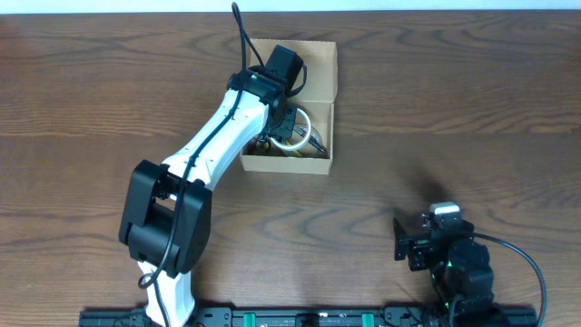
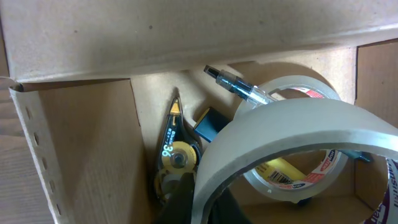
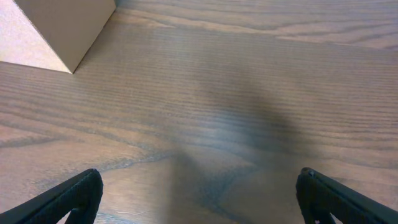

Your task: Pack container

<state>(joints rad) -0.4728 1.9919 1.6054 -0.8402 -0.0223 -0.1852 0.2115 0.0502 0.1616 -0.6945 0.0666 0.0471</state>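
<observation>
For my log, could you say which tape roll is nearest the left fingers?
The plain beige roll in the foreground; the clear roll with the printed core lies behind it.

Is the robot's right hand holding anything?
No, the right gripper is open, with only the wooden table showing between its two fingers.

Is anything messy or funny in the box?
A little. The pen lies slanted, one end propped on the clear tape roll instead of lying flat in the box. Nothing has spilled onto the table.
</observation>
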